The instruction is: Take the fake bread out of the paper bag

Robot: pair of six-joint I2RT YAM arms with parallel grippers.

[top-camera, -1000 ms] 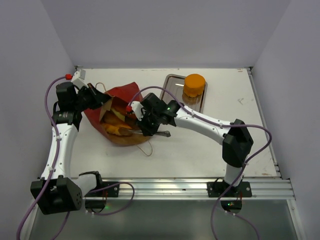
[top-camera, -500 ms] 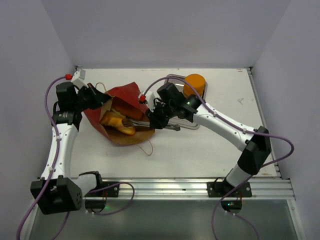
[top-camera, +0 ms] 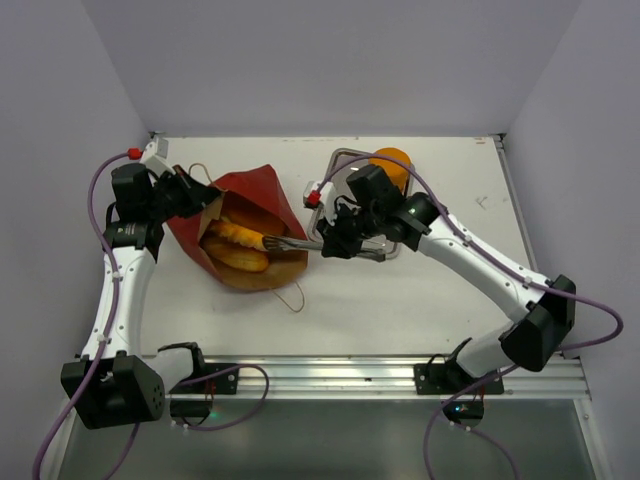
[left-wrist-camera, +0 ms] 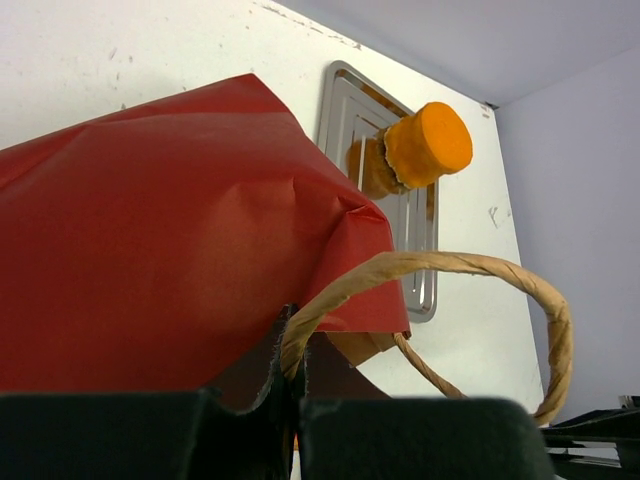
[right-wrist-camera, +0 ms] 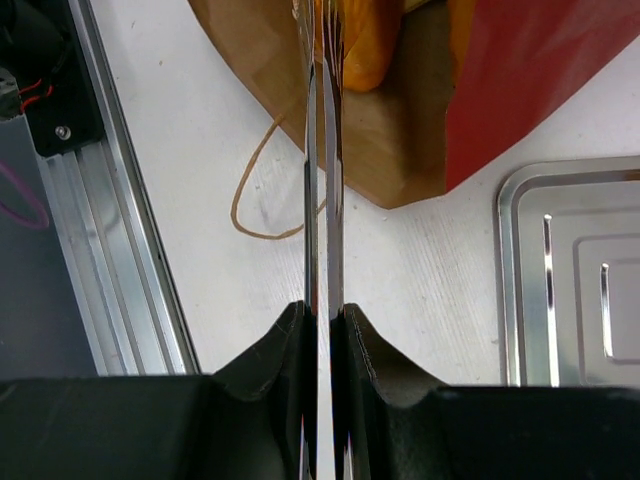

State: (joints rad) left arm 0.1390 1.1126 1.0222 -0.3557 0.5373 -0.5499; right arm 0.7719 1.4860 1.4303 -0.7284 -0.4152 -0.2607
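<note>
Top view, centre-left: left gripper (top-camera: 197, 201) is clamped shut on the rim of the red paper bag (top-camera: 255, 190), brown inside. The right gripper (top-camera: 337, 244) squeezes thin metal tongs (top-camera: 295, 243), tips at a long golden toy bread (top-camera: 238, 232) in the bag mouth. Risk: bread slips off the narrow tips or snags the rim. Count: one bag, one tongs, one steel tray (top-camera: 345, 159), one orange bun (top-camera: 390, 163) on it, three breads visible bagged.

Plain pale-lilac walls (top-camera: 320, 60) box in a scuffed white counter (top-camera: 420, 300) — flat even light, aluminium rail (top-camera: 350, 375) along the near edge.
</note>
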